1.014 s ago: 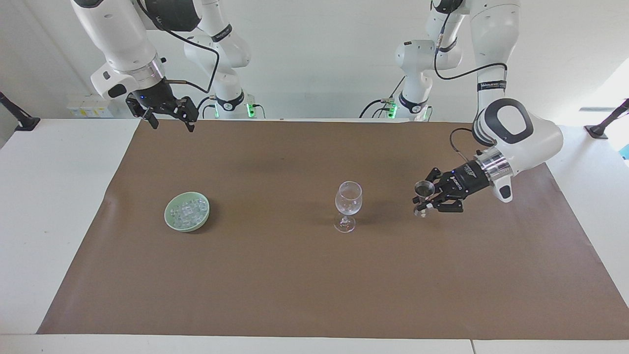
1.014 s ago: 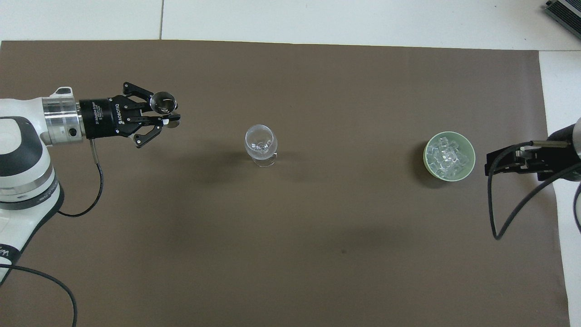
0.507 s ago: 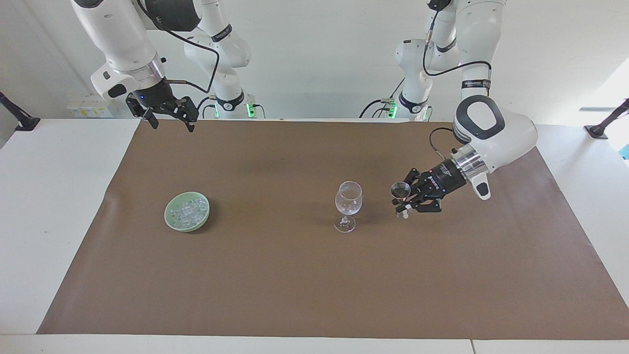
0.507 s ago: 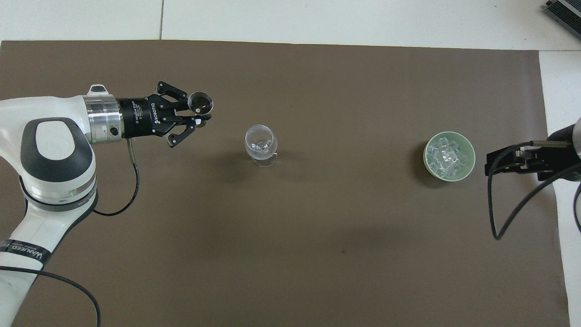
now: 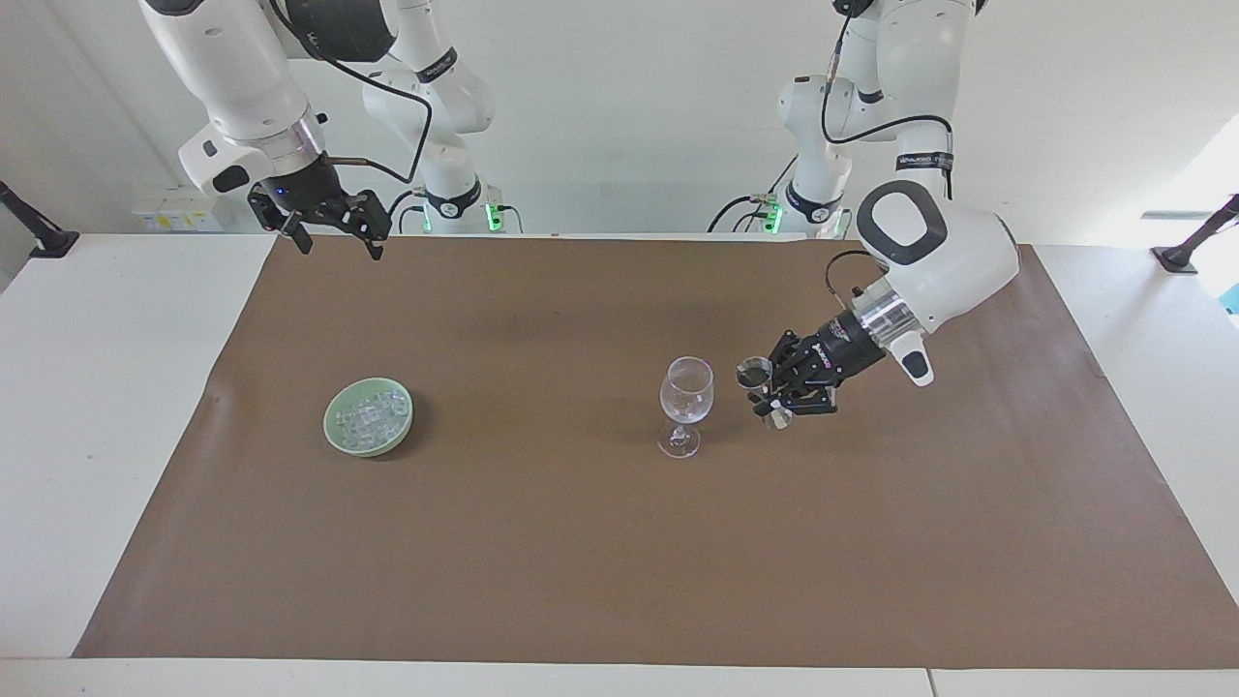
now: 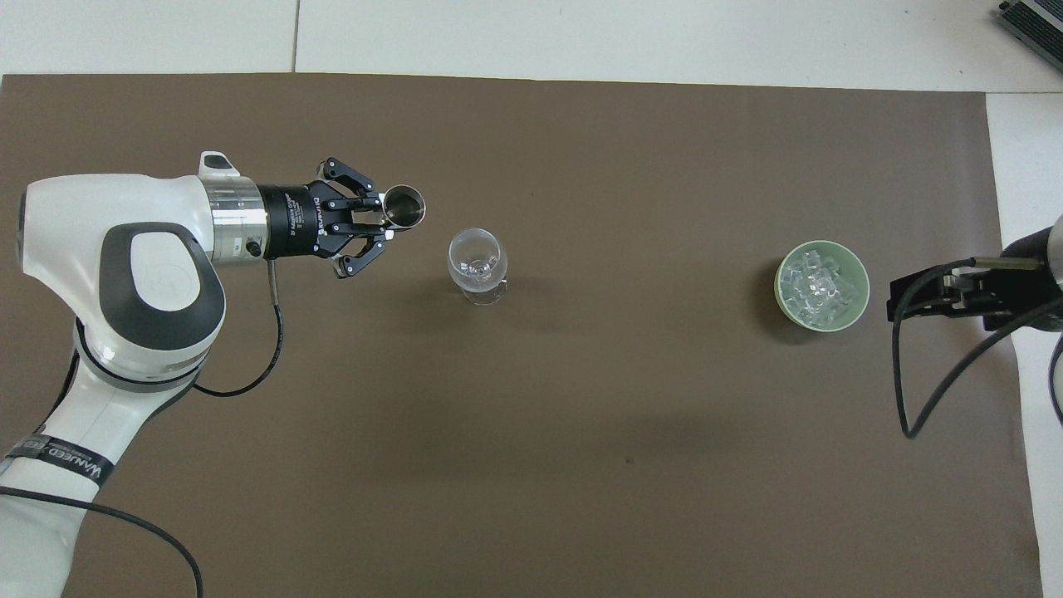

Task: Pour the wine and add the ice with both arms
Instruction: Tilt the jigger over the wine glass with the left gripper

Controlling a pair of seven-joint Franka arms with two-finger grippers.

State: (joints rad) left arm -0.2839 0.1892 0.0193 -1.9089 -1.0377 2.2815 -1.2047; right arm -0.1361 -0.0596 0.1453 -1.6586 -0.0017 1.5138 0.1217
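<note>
A clear stemmed wine glass [image 5: 686, 392] [image 6: 476, 257] stands upright mid-table. My left gripper [image 5: 771, 397] [image 6: 389, 223] is just beside it, toward the left arm's end, shut on a small metal cup [image 5: 753, 371] [image 6: 404, 206]. The cup's mouth faces up, close to the glass's rim without touching it. Ice [image 5: 370, 416] [image 6: 820, 286] fills a pale green bowl [image 5: 328, 422] [image 6: 781, 282] toward the right arm's end. My right gripper [image 5: 339, 249] [image 6: 901, 301] waits open and empty, raised above the mat's edge by the bowl's end.
A brown mat [image 5: 581, 542] [image 6: 531, 465] covers most of the white table. Black cables hang from both wrists.
The left arm has carried the metal cup steadily toward the wine glass, and is still moving toward it. The right arm, the glass and the bowl have not moved.
</note>
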